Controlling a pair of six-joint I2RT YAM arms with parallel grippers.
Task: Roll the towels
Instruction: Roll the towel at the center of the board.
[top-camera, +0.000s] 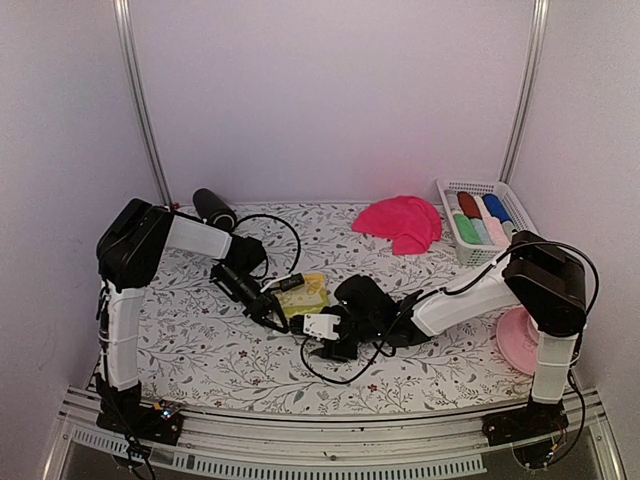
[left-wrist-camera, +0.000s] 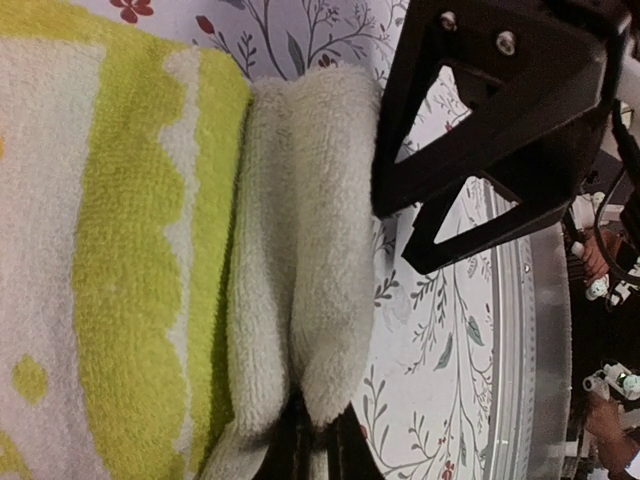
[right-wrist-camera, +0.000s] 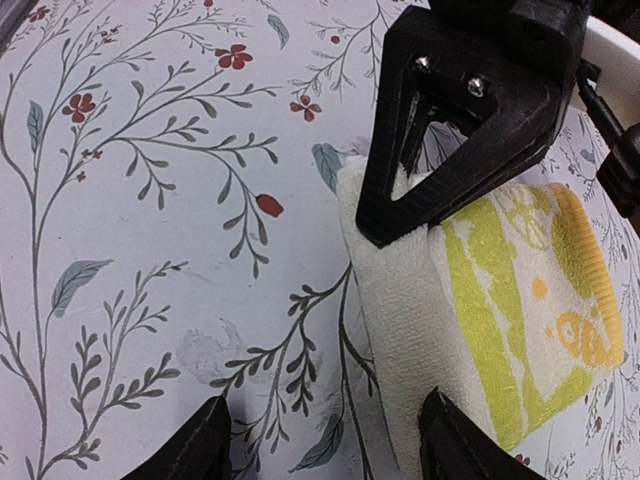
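The yellow and white terry towel (top-camera: 308, 292) lies on the floral-printed tabletop (top-camera: 200, 340) near its middle, between the two arms' working ends. Its pale near edge is turned up into a soft fold. The left gripper (left-wrist-camera: 308, 440) has its fingers closed tight on this fold, the cloth bunching where they pinch it. The right gripper (right-wrist-camera: 335, 445) is just beside that same edge with its jaws standing apart and nothing between them. One of its fingers is over bare tabletop and the other is at the towel's pale border.

Farther back and to the right, a crumpled hot pink towel (top-camera: 400, 222) lies loose on the tabletop. Just right of it stands a white slotted plastic basket (top-camera: 478, 184) holding short rolled towels in red (top-camera: 468, 205), blue (top-camera: 497, 208), green (top-camera: 465, 228) and pale tones. A black cylinder (top-camera: 213, 208) lies at the back left, behind the left arm. A pink plate (top-camera: 520, 340) sits at the right edge, beside the right arm's base.
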